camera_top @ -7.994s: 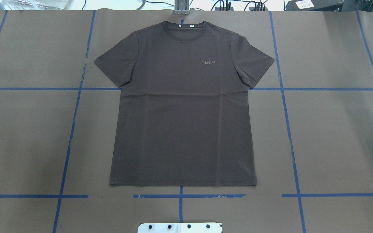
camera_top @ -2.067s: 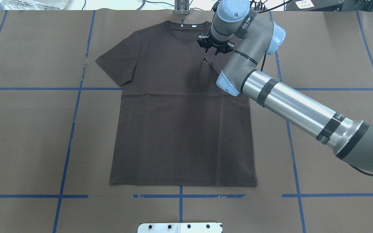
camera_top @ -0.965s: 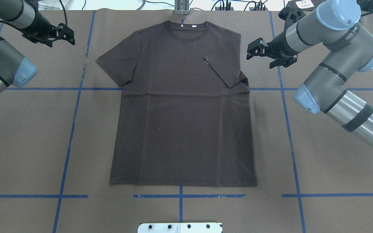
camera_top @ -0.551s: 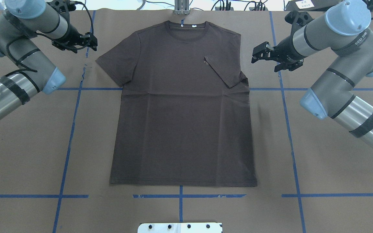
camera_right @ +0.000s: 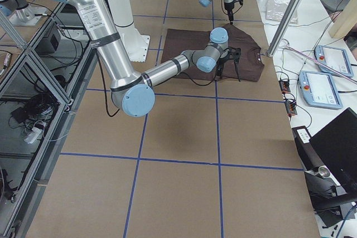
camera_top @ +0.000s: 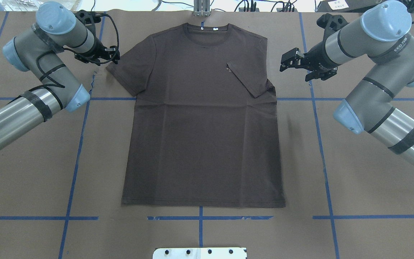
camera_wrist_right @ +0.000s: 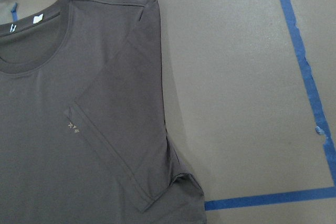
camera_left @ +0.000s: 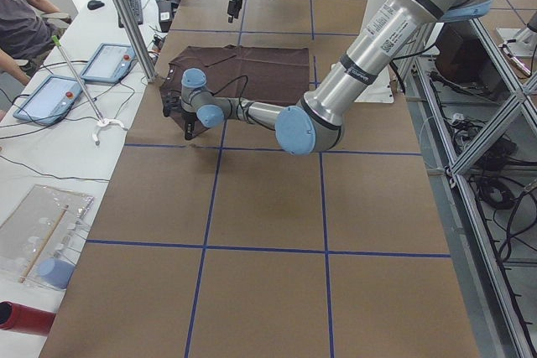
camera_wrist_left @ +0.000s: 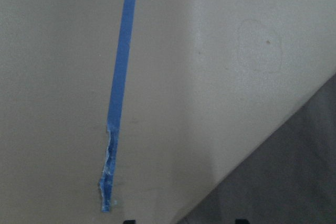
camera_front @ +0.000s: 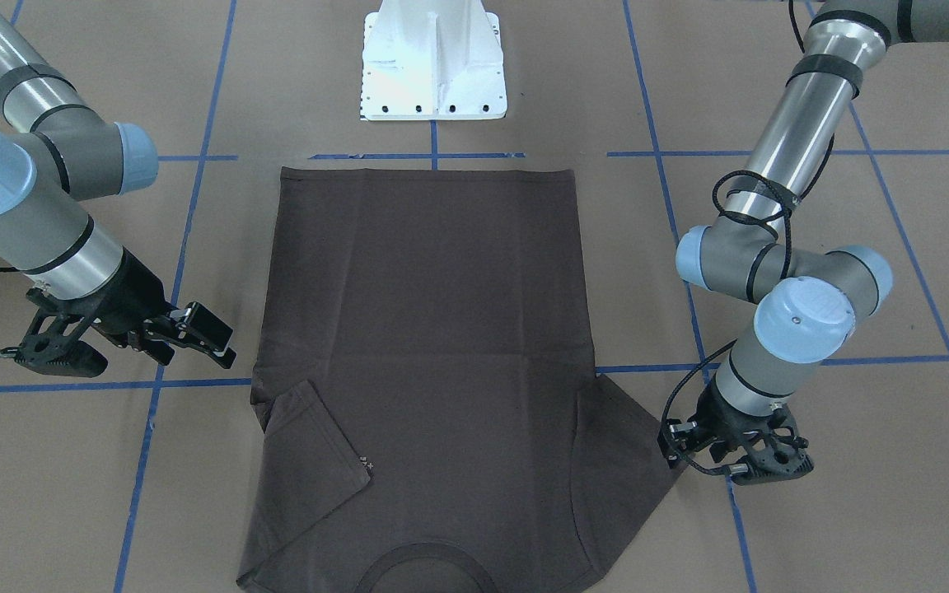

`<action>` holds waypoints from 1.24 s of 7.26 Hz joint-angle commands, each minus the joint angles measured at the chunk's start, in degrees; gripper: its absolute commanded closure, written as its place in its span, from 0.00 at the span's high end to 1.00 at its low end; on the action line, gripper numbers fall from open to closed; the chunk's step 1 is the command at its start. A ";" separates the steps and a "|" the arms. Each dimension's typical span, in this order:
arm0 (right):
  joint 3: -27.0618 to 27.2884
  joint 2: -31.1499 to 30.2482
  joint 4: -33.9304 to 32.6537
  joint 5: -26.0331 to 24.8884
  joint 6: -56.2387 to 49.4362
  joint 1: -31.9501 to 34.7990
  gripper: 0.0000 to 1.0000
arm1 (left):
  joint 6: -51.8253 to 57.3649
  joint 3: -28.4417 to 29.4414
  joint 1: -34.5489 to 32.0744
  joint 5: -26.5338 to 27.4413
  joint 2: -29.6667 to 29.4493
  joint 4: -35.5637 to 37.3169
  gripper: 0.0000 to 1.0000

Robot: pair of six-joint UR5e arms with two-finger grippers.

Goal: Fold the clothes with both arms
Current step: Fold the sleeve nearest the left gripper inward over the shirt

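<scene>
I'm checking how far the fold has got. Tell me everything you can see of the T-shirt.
The T-shirt is dark brown-grey, matte and cotton-like, lying flat, front up, on the paper-covered table, round collar with white tags away from the robot, hem toward it. The sleeve on the robot's right is folded in over the chest, hiding most of the pale lettering; the other sleeve lies spread. The open left gripper sits at that sleeve's tip; whether it touches is unclear. The right gripper is apart.
</scene>
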 commanded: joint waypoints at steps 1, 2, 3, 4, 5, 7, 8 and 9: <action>0.00 0.08 0.00 -0.01 0.28 -0.03 1.00 | 0.03 0.42 0.26 0.39 -0.09 -0.34 0.59; 0.00 0.08 0.00 -0.01 0.20 -0.12 1.00 | -0.06 0.42 0.26 0.39 -0.09 -0.34 0.56; -0.08 0.17 0.00 -0.09 0.28 -0.12 1.00 | 0.03 0.42 0.26 0.39 0.00 -0.43 0.55; -0.26 0.17 0.00 -0.18 0.20 -0.21 1.00 | 0.03 0.42 0.34 0.39 -0.09 -0.43 0.55; -0.26 0.34 0.00 -0.27 0.54 -0.30 1.00 | 0.03 0.42 0.60 0.39 0.00 -0.43 0.55; -0.35 0.43 -0.09 -0.36 0.55 -0.30 1.00 | 0.03 0.59 0.78 0.39 0.09 -0.52 0.53; -0.35 0.70 -0.09 -0.27 0.55 -0.30 1.00 | -0.06 0.60 0.78 0.39 0.09 -0.69 0.46; -0.26 0.70 -0.09 -0.27 0.63 -0.30 1.00 | -0.06 0.60 0.78 0.39 0.17 -0.69 0.36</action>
